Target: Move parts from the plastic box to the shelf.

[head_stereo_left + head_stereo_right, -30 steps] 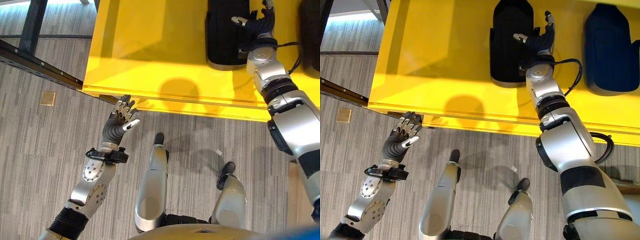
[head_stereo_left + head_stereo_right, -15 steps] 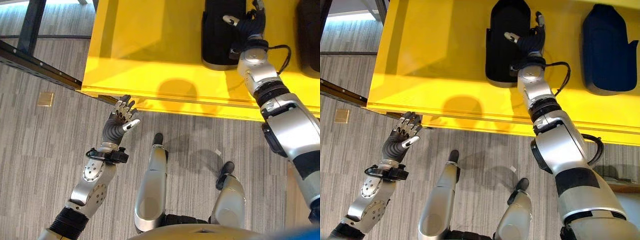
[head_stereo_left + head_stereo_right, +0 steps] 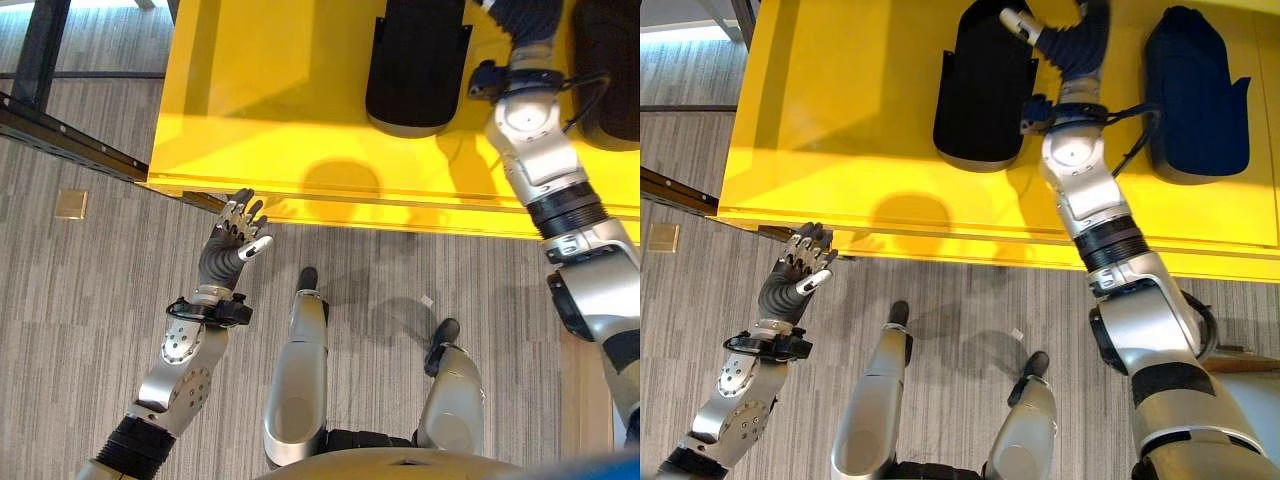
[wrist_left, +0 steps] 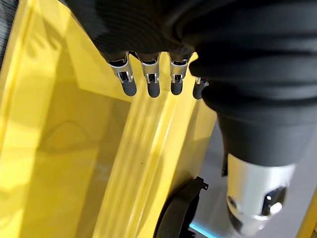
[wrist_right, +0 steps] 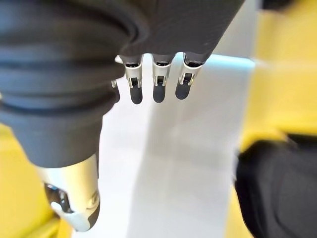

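My right hand point(image 3: 1072, 45) is stretched far out over the yellow shelf point(image 3: 840, 110), in the gap between two dark parts. Its fingers point(image 5: 157, 82) are relaxed and loosely spread, the thumb point(image 3: 1018, 20) sticking out toward the black part point(image 3: 980, 85), and nothing is held in it. In the head views the hand hangs above the shelf surface; whether the thumb touches the black part I cannot tell.

The black part lies flat on the shelf to the left of my right wrist, its rounded end toward the shelf's front edge. The dark blue part point(image 3: 1192, 95) lies on the other side of the arm, well apart from the black one, in the same orientation.

My left hand point(image 3: 232, 240) is raised low beside the shelf's front edge, over the grey striped carpet point(image 3: 80, 300). Its fingers point(image 4: 148, 82) are straight and slightly fanned, empty, tips just short of the yellow edge.

A small brass floor plate point(image 3: 70, 204) sits in the carpet well to the left.
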Robot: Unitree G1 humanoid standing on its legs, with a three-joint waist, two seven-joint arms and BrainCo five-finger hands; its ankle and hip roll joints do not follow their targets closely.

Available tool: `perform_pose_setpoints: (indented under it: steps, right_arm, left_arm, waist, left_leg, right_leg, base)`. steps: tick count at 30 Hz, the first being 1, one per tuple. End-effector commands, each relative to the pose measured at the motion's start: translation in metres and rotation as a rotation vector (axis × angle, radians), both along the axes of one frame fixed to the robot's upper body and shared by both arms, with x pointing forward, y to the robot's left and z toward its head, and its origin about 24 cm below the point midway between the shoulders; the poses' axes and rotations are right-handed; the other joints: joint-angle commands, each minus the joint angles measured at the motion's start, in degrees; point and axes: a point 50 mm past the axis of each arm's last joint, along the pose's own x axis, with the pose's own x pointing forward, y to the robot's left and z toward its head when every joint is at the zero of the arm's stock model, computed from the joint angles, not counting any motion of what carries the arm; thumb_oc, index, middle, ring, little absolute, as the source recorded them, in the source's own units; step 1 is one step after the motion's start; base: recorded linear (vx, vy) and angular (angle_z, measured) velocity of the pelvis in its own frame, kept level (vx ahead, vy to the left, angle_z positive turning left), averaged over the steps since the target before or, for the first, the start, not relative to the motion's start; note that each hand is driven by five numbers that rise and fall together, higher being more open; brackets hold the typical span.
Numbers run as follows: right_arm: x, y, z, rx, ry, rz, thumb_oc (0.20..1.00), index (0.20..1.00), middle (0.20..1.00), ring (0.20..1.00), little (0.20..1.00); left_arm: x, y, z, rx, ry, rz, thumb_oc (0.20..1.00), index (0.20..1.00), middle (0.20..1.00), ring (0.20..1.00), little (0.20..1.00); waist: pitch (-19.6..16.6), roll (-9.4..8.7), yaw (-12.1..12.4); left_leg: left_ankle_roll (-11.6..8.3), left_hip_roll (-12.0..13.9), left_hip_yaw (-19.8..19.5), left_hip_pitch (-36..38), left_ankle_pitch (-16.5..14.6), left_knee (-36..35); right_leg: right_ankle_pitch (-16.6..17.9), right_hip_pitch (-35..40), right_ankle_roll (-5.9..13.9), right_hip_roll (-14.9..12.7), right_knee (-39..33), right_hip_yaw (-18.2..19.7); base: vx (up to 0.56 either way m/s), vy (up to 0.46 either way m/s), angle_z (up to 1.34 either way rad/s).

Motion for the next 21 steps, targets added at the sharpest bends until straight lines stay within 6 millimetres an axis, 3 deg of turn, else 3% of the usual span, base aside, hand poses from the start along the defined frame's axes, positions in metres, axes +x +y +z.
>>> perform_pose_setpoints:
  steps: [1,6,11,14,15,21]
  right_arm:
    - [-0.017,-0.005,0.027,-0.017,-0.158,-0.033,1.0,1.0,1.0,1.0,1.0]
    - [-0.033,-0.006,0.021,-0.069,-0.219,-0.028,1.0,1.0,1.0,1.0,1.0]
    - [-0.046,-0.002,-0.007,-0.083,-0.221,0.055,1.0,1.0,1.0,1.0,1.0]
    - [-0.056,0.0,-0.032,-0.087,-0.19,0.113,1.0,1.0,1.0,1.0,1.0]
    - [-0.056,0.0,-0.033,-0.087,-0.19,0.113,1.0,1.0,1.0,1.0,1.0]
    - [-0.086,0.004,-0.092,-0.088,-0.082,0.28,1.0,1.0,1.0,1.0,1.0]
  left_arm:
    - [-0.001,0.009,0.019,0.023,-0.116,0.025,1.0,1.0,1.0,1.0,1.0]
    - [-0.002,0.012,0.018,0.036,-0.111,0.028,1.0,1.0,1.0,1.0,1.0]
    - [-0.004,0.015,0.014,0.054,-0.097,0.038,1.0,1.0,1.0,1.0,1.0]
    - [-0.005,0.017,0.014,0.063,-0.1,0.05,1.0,1.0,1.0,1.0,1.0]
    - [-0.006,0.017,0.014,0.064,-0.099,0.05,1.0,1.0,1.0,1.0,1.0]
    - [-0.006,0.015,0.02,0.146,-0.151,0.064,1.0,1.0,1.0,1.0,1.0]
  waist:
    - [-0.1,-0.96,1.8]
    - [-1.0,-1.47,1.9]
    - [-2.1,-1.89,1.4]
    - [-2.9,-2.38,0.8]
    - [-2.9,-2.39,0.8]
    - [-5.0,-3.38,-1.1]
  left_leg:
    - [-0.02,1.9,1.4,2.8,1.8,-1.9]
    - [-0.47,2.4,1.1,4.8,2.9,-3.9]
    - [-0.76,3.3,1.4,6.5,3.9,-6.3]
    - [-0.9,3.7,1.5,7.8,4.3,-7.5]
    - [-0.9,3.7,1.5,7.8,4.3,-7.6]
    - [-1.26,5.0,2.2,10.4,4.6,-9.4]
  right_leg:
    - [-3.2,-2.5,-3.68,2.9,11.2,3.9]
    - [-2.7,-0.8,-3.74,3.3,9.8,3.6]
    - [-1.9,0.5,-3.6,3.8,7.7,3.2]
    - [-1.6,1.5,-3.51,4.3,6.4,3.1]
    - [-1.5,1.6,-3.51,4.3,6.3,3.1]
    - [-1.1,3.5,-3.07,4.6,4.3,3.0]
  base:
    - [-0.01,-0.02,-0.07]
    - [-0.02,-0.04,-0.08]
    - [0.0,-0.025,-0.07]
    - [0.02,-0.024,-0.06]
    - [0.0,0.0,0.0]
    - [0.03,-0.017,-0.02]
